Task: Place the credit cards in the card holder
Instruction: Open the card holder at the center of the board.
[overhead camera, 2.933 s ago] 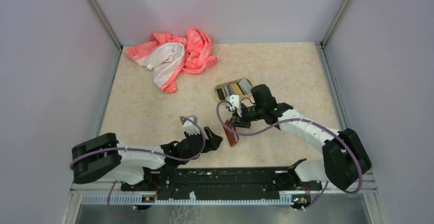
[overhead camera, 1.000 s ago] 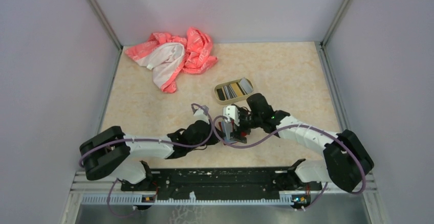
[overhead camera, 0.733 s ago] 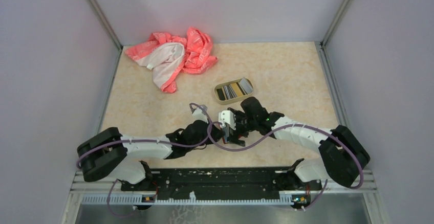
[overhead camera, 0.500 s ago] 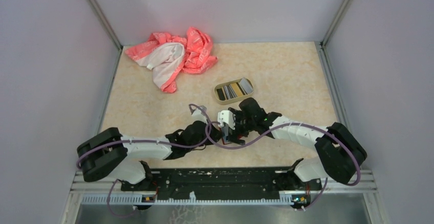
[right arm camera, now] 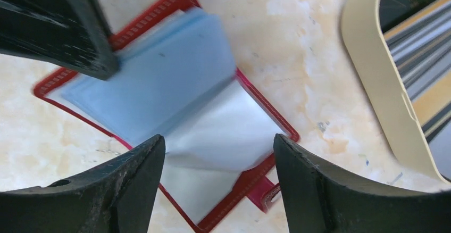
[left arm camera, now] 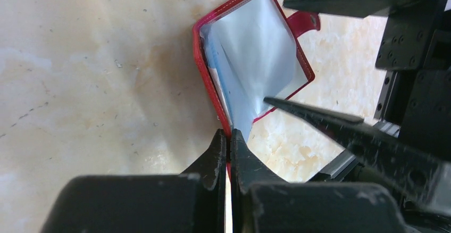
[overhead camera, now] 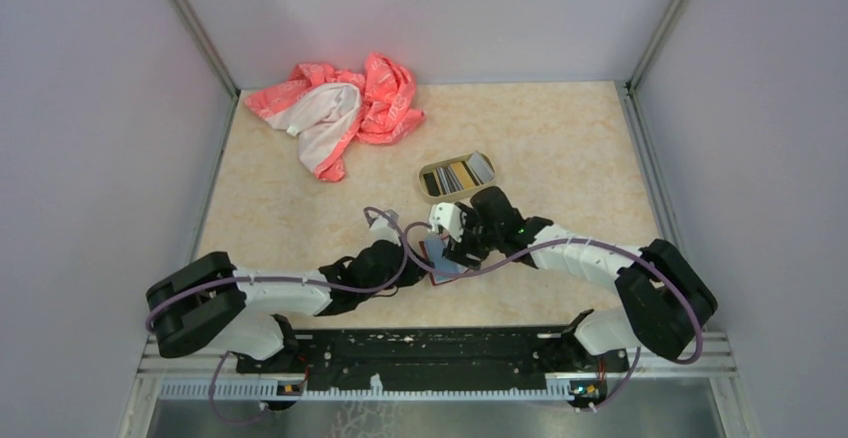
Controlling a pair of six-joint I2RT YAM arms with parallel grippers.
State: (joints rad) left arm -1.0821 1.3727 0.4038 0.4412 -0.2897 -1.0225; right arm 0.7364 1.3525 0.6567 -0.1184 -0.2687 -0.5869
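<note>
White arms (overhead camera: 280,290) with black joints (overhead camera: 190,308) and purple cables (overhead camera: 403,250).

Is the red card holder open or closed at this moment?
Open. The card holder has its red cover spread wide, the pale inner sleeves are exposed, and the snap tab sticks out unfastened.

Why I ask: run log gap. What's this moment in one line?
left end effector: shut on card holder edge | right end effector: open over it | card holder: open | credit cards: in tray

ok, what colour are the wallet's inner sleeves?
Pale blue-grey sleeves in a red wallet; right wrist view shows it best.
</note>
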